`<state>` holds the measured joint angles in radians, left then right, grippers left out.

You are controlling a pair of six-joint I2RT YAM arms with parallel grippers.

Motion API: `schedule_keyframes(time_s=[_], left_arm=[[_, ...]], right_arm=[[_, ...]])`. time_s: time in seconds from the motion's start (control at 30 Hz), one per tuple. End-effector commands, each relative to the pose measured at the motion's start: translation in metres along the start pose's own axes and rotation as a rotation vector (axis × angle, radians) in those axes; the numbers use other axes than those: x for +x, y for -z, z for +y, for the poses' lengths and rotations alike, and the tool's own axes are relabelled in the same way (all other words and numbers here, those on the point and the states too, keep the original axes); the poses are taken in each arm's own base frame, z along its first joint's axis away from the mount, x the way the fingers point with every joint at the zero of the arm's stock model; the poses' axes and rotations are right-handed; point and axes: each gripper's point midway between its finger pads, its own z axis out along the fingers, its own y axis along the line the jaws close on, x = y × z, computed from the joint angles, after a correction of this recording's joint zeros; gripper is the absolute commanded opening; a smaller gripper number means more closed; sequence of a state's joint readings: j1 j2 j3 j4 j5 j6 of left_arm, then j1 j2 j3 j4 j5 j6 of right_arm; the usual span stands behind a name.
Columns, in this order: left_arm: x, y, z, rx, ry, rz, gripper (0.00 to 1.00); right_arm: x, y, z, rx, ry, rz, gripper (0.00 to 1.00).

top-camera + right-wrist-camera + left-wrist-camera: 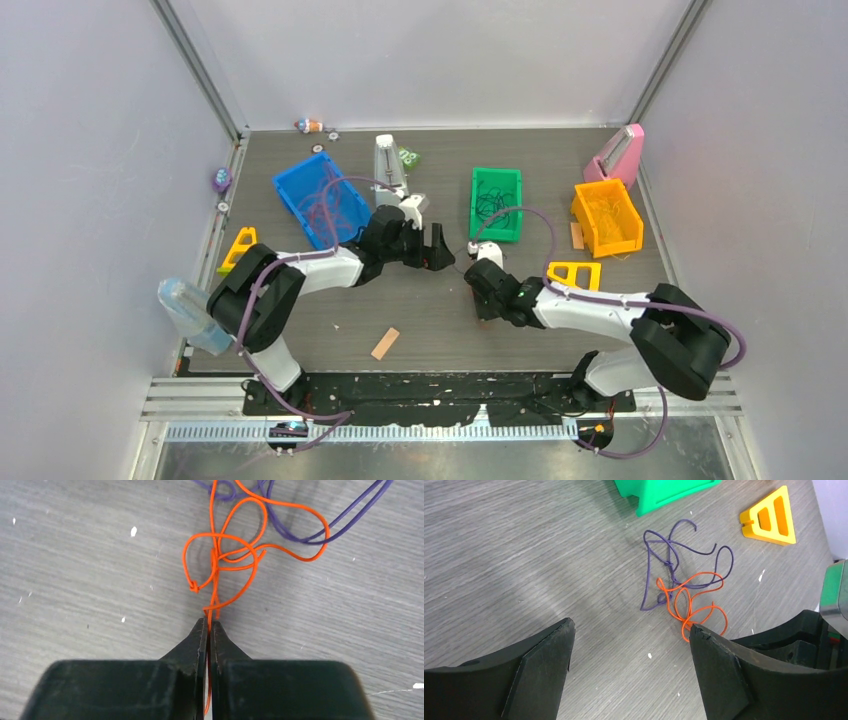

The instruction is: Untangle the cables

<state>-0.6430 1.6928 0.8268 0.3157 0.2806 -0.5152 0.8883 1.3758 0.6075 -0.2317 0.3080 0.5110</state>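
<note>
Cables [669,565] lie knotted just near of the green bin [659,495]; right gripper [209,630] pinches the orange cable [214,570], its tangle stretching away, while left gripper [630,625] hangs spread alongside.

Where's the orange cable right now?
The orange cable sits centre of the right wrist view, pinched in the shut right end effector. It lies mid-table near the green bin, tangled with the purple cable.
</note>
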Motion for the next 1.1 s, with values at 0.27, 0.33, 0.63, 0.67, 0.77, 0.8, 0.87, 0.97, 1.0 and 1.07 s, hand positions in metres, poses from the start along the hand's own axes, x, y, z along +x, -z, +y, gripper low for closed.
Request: schedule_keyframes(time_s=[0.27,0.33,0.63,0.67,0.77,0.8,0.87,0.97,1.0,1.07], left_arm=[[-0.008,-0.012,-0.031,0.16,0.001,0.033,0.86],[-0.005,-0.015,-0.032,0.162,0.008,0.045,0.86],[0.01,-0.035,-0.058,0.185,-0.035,0.105,0.96],[0.011,-0.038,-0.058,0.178,-0.043,0.112,0.97],[0.011,-0.046,-0.055,0.144,-0.06,0.128,1.0],[0.012,-0.048,-0.053,0.133,-0.061,0.135,1.0],[0.013,-0.052,-0.048,0.108,-0.062,0.148,0.99],[0.014,-0.059,-0.042,0.057,-0.065,0.163,1.0],[0.014,-0.061,-0.04,0.036,-0.07,0.169,0.99],[0.014,-0.064,-0.036,-0.001,-0.076,0.191,0.99]], right_arm=[[0.025,0.049,0.011,-0.23,-0.05,-0.001,0.05],[0.029,0.051,0.012,-0.239,-0.05,0.016,0.05],[0.039,0.053,0.01,-0.243,-0.054,0.051,0.05],[0.041,0.053,0.009,-0.239,-0.054,0.058,0.05],[0.043,0.055,0.008,-0.239,-0.058,0.059,0.05],[0.043,0.056,0.008,-0.243,-0.063,0.054,0.05],[0.041,0.057,0.008,-0.251,-0.072,0.042,0.05],[0.039,0.06,0.008,-0.255,-0.086,0.029,0.05],[0.039,0.061,0.009,-0.258,-0.087,0.029,0.05],[0.038,0.062,0.01,-0.267,-0.093,0.027,0.05]])
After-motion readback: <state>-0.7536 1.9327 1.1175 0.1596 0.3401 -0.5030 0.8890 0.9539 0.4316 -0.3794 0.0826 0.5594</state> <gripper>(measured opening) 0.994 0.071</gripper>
